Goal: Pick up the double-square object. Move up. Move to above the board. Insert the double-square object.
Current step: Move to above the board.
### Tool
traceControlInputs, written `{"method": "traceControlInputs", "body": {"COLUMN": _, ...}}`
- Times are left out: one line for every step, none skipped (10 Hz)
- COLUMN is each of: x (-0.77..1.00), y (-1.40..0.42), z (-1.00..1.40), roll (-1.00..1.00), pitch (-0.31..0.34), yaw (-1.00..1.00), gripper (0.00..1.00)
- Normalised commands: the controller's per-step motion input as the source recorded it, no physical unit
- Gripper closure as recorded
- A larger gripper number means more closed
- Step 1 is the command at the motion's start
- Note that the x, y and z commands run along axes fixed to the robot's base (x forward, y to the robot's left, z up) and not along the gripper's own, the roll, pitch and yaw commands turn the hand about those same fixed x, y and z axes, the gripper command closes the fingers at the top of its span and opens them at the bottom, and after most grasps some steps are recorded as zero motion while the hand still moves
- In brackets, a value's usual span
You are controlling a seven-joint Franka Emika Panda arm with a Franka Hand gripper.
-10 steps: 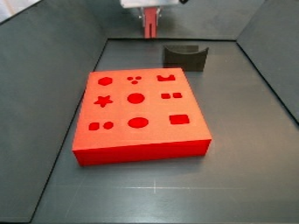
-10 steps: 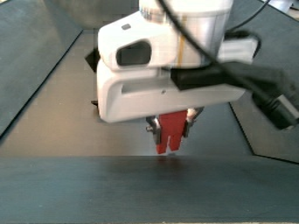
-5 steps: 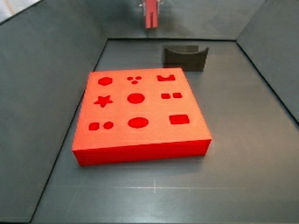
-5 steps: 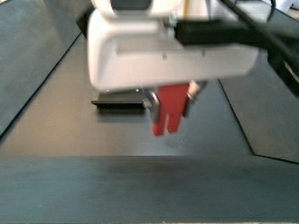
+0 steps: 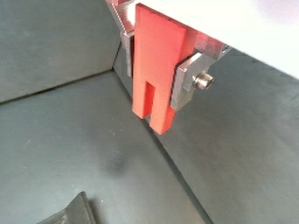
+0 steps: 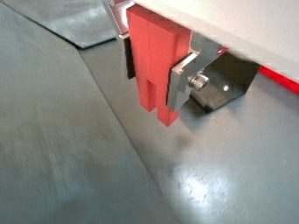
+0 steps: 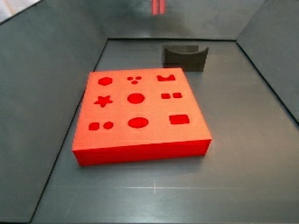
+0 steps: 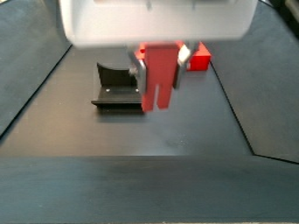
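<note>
The grey floor (image 7: 246,175) of the bin carries the board (image 7: 140,118), a big flat bright red block whose top is cut with a star, circles, squares and other shapes. It lies along the left wall in a side view; in another side view only a red corner of it (image 8: 198,59) shows behind the arm. Behind the board, near the back wall and apart from it, sits the dark grey U-shaped block (image 7: 184,56), also seen in a side view (image 8: 114,86) and in a wrist view (image 6: 228,83).

The gripper (image 8: 158,61) hangs high above the floor, close to the back of the bin, with its white body filling the top of a side view. Its silver fingers (image 5: 193,77) are closed narrowly on the peg (image 5: 158,74), the small tall red piece of two joined bars, gripping its upper part in both wrist views (image 6: 158,66). The peg points straight down, its lower end clear of the floor, not over the board.
</note>
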Motion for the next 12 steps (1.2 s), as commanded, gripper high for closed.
{"method": "traceControlInputs", "body": {"x": 0.15, "y": -0.11, "z": 1.0, "roll": 0.06, "pitch": 0.114, "yaw": 0.03, "gripper": 1.0}}
{"method": "traceControlInputs", "body": {"x": 0.13, "y": -0.1, "z": 1.0, "roll": 0.07, "pitch": 0.115, "yaw": 0.03, "gripper": 1.0}}
{"method": "traceControlInputs", "body": {"x": 0.12, "y": -0.1, "z": 1.0, "roll": 0.07, "pitch": 0.115, "yaw": 0.03, "gripper": 1.0}}
{"method": "traceControlInputs", "body": {"x": 0.1, "y": -0.09, "z": 1.0, "roll": 0.06, "pitch": 0.112, "yaw": 0.03, "gripper": 1.0}}
{"method": "traceControlInputs", "body": {"x": 0.09, "y": -0.08, "z": 1.0, "roll": 0.07, "pitch": 0.111, "yaw": 0.03, "gripper": 1.0}}
{"method": "traceControlInputs", "body": {"x": 0.07, "y": -0.07, "z": 1.0, "roll": 0.08, "pitch": 0.114, "yaw": 0.03, "gripper": 1.0}}
{"method": "traceControlInputs", "body": {"x": 0.04, "y": -0.04, "z": 0.8, "roll": 0.08, "pitch": 0.109, "yaw": 0.04, "gripper": 1.0}}
{"method": "traceControlInputs", "body": {"x": 0.02, "y": -0.03, "z": 0.65, "roll": 0.07, "pitch": 0.106, "yaw": 0.03, "gripper": 1.0}}
{"method": "traceControlInputs", "body": {"x": 0.01, "y": -0.02, "z": 0.49, "roll": 0.08, "pitch": 0.105, "yaw": 0.04, "gripper": 1.0}}
{"method": "traceControlInputs", "body": {"x": 0.01, "y": -0.02, "z": 0.34, "roll": 0.09, "pitch": 0.109, "yaw": 0.04, "gripper": 1.0}}
{"method": "traceControlInputs", "body": {"x": -0.14, "y": -1.0, "z": 0.15, "roll": -0.05, "pitch": 0.322, "yaw": -1.0, "gripper": 1.0}}
{"method": "traceControlInputs", "body": {"x": -0.14, "y": -1.0, "z": 0.13, "roll": -0.05, "pitch": 0.305, "yaw": -1.0, "gripper": 1.0}}
